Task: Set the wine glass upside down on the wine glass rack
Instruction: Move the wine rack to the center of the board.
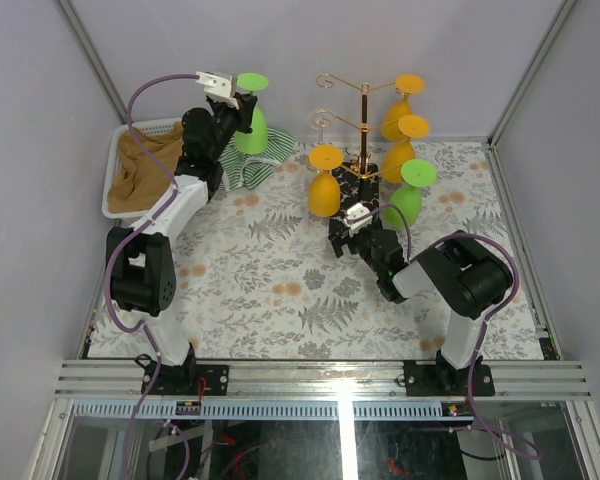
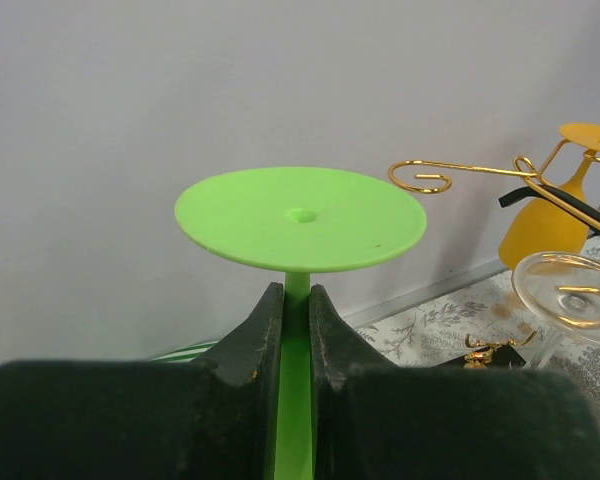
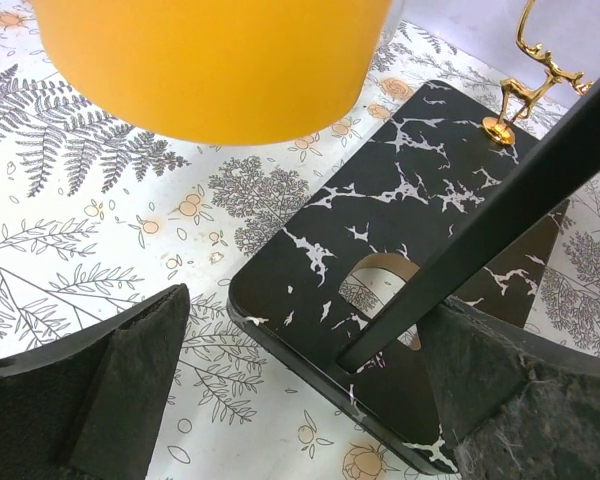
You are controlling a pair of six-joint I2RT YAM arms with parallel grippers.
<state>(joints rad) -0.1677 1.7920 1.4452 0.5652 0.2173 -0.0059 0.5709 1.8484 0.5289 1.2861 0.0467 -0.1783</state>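
The green wine glass [image 1: 250, 130] hangs upside down at the back left, foot up, bowl above a striped cloth. My left gripper [image 1: 242, 105] is shut on its stem. In the left wrist view the round foot [image 2: 300, 220] sits just above my left gripper [image 2: 296, 300]. The wine glass rack [image 1: 363, 120] stands to the right, gold post and hook arms on a black base [image 1: 342, 215]. Orange and green glasses hang on it, and a gold hook arm [image 2: 450, 172] shows bare. My right gripper [image 1: 355, 225] is open, astride the near corner of the base [image 3: 380, 230].
A white basket [image 1: 115, 160] with brown cloth is at the far left. A green striped cloth [image 1: 250, 172] lies under the held glass. A clear glass [image 2: 570, 290] and an orange glass [image 3: 210, 60] hang on the rack. A black bar [image 3: 480, 230] crosses the base.
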